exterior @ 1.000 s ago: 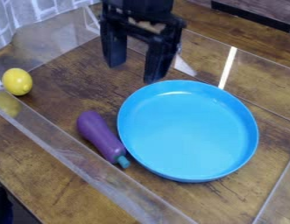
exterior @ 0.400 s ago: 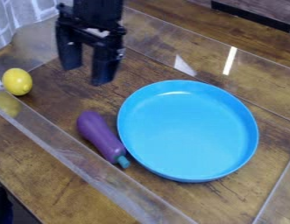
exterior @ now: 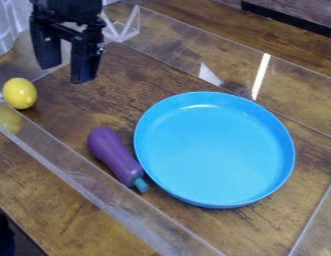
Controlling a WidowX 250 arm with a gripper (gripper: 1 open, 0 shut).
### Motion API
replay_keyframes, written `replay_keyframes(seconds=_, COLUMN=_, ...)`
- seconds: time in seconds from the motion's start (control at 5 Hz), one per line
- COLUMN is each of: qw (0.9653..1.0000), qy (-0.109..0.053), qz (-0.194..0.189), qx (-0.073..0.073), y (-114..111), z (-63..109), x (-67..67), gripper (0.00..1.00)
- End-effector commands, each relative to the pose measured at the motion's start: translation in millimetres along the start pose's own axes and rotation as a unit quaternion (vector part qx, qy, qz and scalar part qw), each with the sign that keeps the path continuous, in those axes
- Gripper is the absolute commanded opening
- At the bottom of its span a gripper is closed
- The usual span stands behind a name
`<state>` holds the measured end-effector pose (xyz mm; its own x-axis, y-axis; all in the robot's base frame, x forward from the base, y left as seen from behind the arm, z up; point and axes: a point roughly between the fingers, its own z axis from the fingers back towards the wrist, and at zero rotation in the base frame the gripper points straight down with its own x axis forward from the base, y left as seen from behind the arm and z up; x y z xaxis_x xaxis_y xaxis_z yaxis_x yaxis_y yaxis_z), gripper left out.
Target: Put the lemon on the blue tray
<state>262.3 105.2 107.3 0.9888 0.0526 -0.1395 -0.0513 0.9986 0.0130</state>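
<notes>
Claw [exterior: 66,58] empty, jaws spread wide, pointing straight down, hanging above the wooden table [exterior: 154,75] at upper left of the view.

Lemon [exterior: 20,93] sits just down-left of the claw, near but not under it, resting on the table close to the clear side wall [exterior: 48,165]. No contact yet. Eggplant [exterior: 114,155] is further off, down-right of the claw, lying on its side with the teal stem toward the blue tray [exterior: 215,148]. Tray is well apart to the claw's lower right, nothing in it.

Step in hand, as I read it: the approach to the lemon.
- Finish the lateral move first, then get the jaws centred over the lemon before dropping.
- Lemon is smooth and egg-shaped, so it'll likely squirt out if pinched off-centre. Straddle the widest part, fingers low on the sides.
- Wall is close on the lemon's far side; the outer finger needs room there, otherwise it could clip the wall or nudge the lemon away.
- Keep the jaws fully apart until down at fruit level.

Versus the earlier frames: the claw was above the tray's top edge, then mid-table, now it's over by the lemon, so a steady sweep leftward across the view. Jaws equally wide throughout. Lemon, eggplant and tray haven't shifted.
</notes>
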Motion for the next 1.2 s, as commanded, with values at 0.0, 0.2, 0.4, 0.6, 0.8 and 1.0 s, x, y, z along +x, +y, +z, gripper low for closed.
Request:
replay_keyframes(seconds=0.0, qw=0.9994, qy=-0.024, qz=-0.019, qx=0.013, y=4.9, z=11.1, x=6.3, gripper=1.0)
replay_keyframes(seconds=0.2, qw=0.9987, qy=-0.021, qz=-0.044, qx=0.016, y=3.3, z=7.6, x=7.6, gripper=1.0)
replay_keyframes(seconds=0.4, qw=0.9992, qy=-0.018, qz=-0.033, qx=0.016, y=6.5, z=-9.7, x=17.8, gripper=1.0)
replay_keyframes(seconds=0.6, qw=0.9996, qy=-0.023, qz=-0.004, qx=0.014, y=8.7, z=-28.5, x=33.9, gripper=1.0)
replay_keyframes(seconds=0.8, qw=0.9992, qy=-0.027, qz=0.017, qx=0.022, y=11.9, z=-40.9, x=47.5, gripper=1.0)
replay_keyframes(seconds=1.0, qw=0.9988, qy=-0.028, qz=0.031, qx=0.026, y=17.8, z=-48.2, x=50.5, gripper=1.0)
